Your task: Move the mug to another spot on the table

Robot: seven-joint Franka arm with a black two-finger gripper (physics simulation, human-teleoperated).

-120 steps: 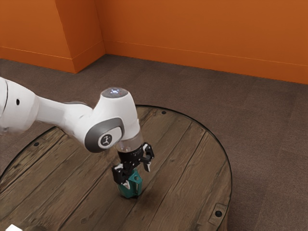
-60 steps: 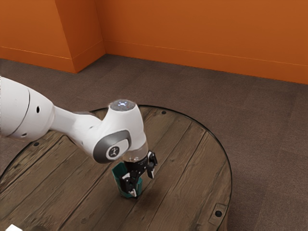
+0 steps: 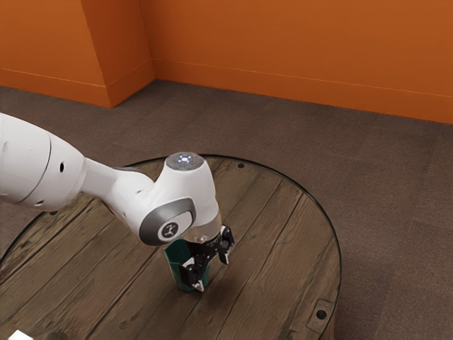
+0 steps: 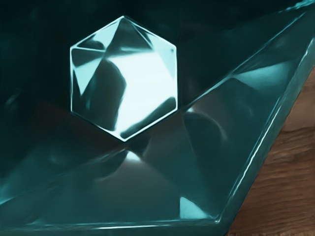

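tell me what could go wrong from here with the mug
1. The gripper is down at the teal mug's side toward the exterior view's right, not over its middle; a hold on one wall could let it tilt or slip on lifting.
2. The wrist view shows slanted, faceted walls inside the mug, which may give poor contact.
3. Pressing lower could tip the mug on the wooden table.
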